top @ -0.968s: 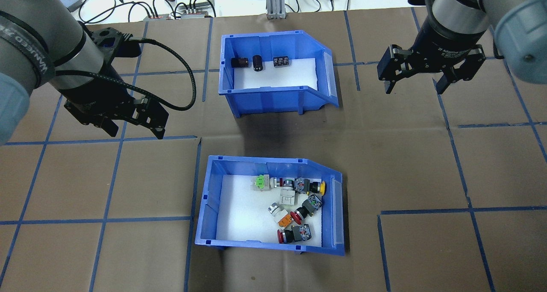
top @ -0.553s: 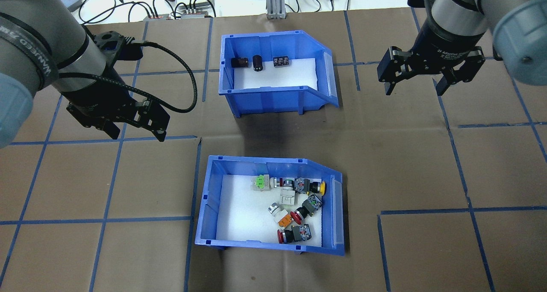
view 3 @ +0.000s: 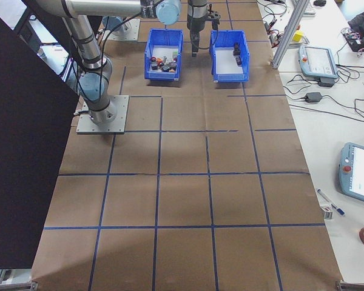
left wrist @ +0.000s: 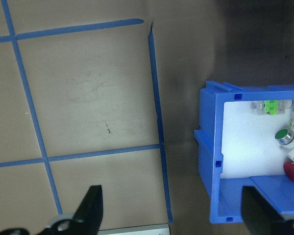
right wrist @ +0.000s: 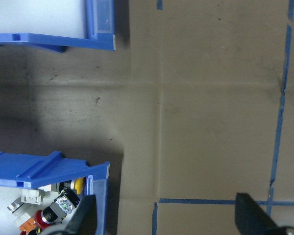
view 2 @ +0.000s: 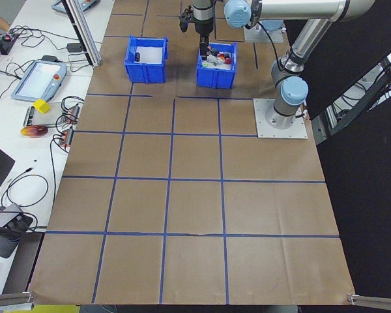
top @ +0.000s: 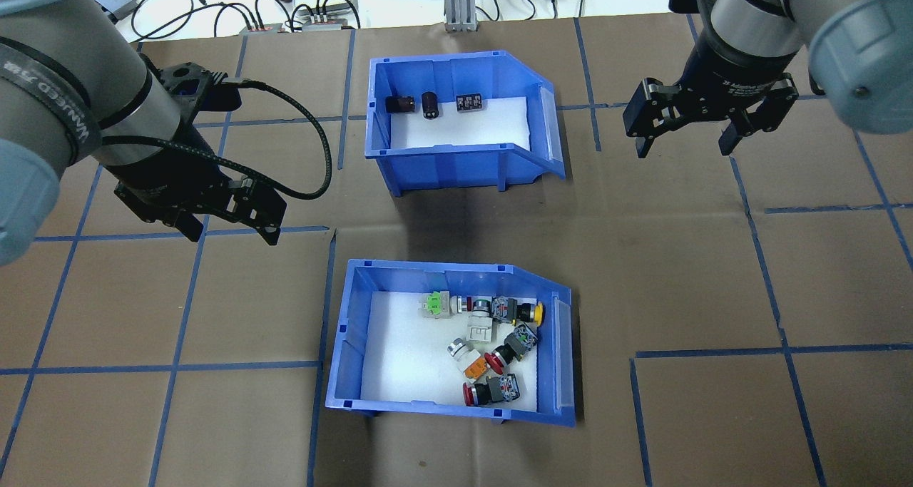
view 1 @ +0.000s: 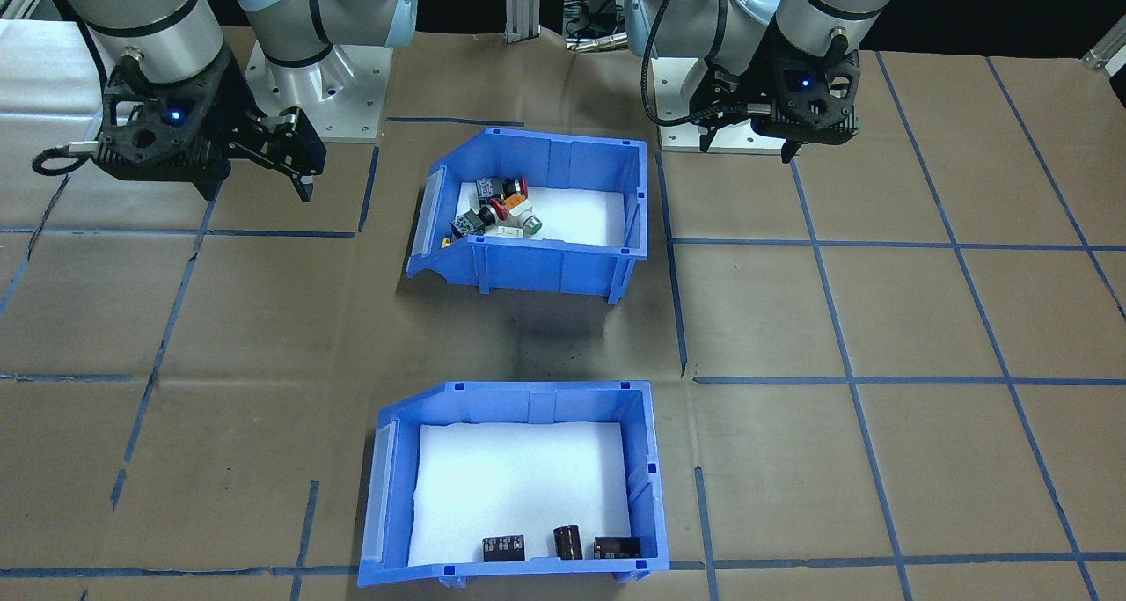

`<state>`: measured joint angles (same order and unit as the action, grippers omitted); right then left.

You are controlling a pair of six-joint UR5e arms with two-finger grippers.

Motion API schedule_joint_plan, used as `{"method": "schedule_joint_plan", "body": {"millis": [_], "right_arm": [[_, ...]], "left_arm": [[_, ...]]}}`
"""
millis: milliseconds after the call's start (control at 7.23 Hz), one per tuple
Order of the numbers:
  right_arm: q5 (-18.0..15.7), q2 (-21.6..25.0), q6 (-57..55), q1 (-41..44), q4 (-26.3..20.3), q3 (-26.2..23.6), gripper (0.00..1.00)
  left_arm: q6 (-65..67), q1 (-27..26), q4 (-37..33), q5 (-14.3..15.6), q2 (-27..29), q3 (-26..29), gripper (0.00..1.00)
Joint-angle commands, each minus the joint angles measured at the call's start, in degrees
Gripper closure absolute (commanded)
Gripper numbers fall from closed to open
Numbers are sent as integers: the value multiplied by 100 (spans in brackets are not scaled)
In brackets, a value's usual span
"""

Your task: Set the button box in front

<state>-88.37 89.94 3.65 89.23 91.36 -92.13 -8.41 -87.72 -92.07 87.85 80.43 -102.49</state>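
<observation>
The button box (top: 341, 344), a blue bin with a white liner and red, green, yellow and orange push-buttons, stands on the robot's side of the table. It also shows in the front-facing view (view 1: 545, 271). My left gripper (top: 232, 236) hovers open and empty, up and to the left of the box. In the left wrist view the box's corner (left wrist: 209, 156) lies to the right, between the fingers (left wrist: 90, 208). My right gripper (top: 683, 150) hangs open and empty at the far right. The right wrist view catches the box's corner (right wrist: 39, 171) at the lower left.
A second blue bin (top: 378, 102) holding three small black parts stands on the far side of the button box, with a strip of brown paper between them. Blue tape lines grid the table. Cables and devices (top: 299, 16) lie beyond the far edge.
The left gripper has drifted slightly down the overhead view, toward the button box's side. The right gripper has shifted a little to the left. Both bins stand where they were.
</observation>
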Motion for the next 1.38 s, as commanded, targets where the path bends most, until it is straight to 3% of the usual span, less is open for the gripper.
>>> {"method": "schedule_joint_plan", "body": {"millis": [0, 415, 691, 1106, 1245], "right_arm": [[555, -562, 1298, 24, 75, 499, 0], [488, -2063, 3582, 478, 21, 2168, 0], [478, -2803, 4613, 1102, 83, 2951, 0], [478, -3289, 5074, 1648, 110, 3201, 0], [470, -3377, 5327, 1859, 127, 3201, 0]], "left_arm": [[537, -9, 513, -172, -289, -437, 2], [4762, -52, 541, -145, -869, -1270, 4], [7438, -375, 480, -154, -1203, -1894, 2], [10132, -1981, 507, -215, -1179, -2300, 4], [10513, -2438, 1081, -642, -1257, -2850, 4]]}}
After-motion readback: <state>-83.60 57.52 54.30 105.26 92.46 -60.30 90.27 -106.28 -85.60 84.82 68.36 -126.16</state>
